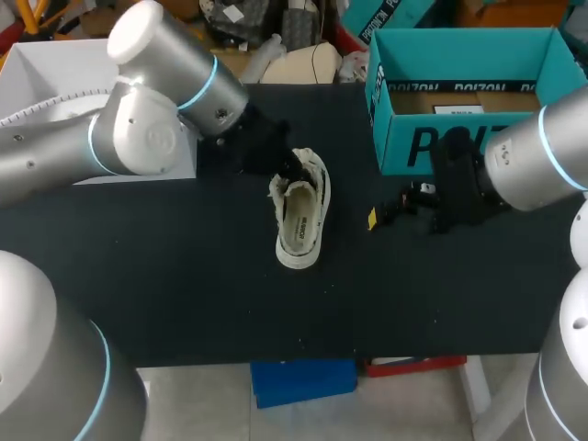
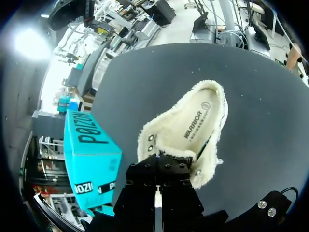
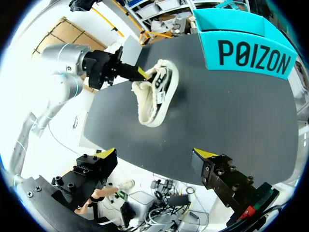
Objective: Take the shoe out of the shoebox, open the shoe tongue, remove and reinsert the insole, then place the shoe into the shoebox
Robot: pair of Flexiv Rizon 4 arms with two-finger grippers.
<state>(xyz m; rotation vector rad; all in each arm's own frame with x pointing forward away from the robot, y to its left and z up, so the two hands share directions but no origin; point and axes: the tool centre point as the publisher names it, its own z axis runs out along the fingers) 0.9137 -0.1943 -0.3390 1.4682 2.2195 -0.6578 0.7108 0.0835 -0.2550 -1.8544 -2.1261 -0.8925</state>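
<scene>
- Shoe (image 1: 299, 216): I see it out of the shoebox, lying on the black desk (image 1: 184, 285) about midway across, lengthwise from far to near, with its opening facing up.
- It is cream-white with a fleecy lining around the opening. The insole (image 2: 195, 121) lies flat inside, with dark print along it.
- In the left wrist view the end of the shoe with the metal eyelets (image 2: 150, 138) is right at the left tool, and the rounded end points away from it.
- Left tool (image 1: 287, 167): my left arm (image 1: 156, 87) comes in from the far left, and the tool sits on the far end of the shoe, touching it. The right wrist view shows one yellow tip against the shoe's fleecy edge. This tool is closed.
- Right tool (image 3: 156, 153): it is wide open with only bare desk between its two yellow tips. It hangs over the desk to the right of the shoe, apart from it, and just on the near side of the shoebox.
- Right arm (image 1: 542, 156): it comes in from the right edge, across the near right corner of the shoebox.
- Shoebox (image 1: 469, 92): the teal box stands at the far right of the desk, well apart from the shoe. Its top is open and there is large dark lettering on its near wall. I see a brown cardboard floor inside and no shoe in it.
</scene>
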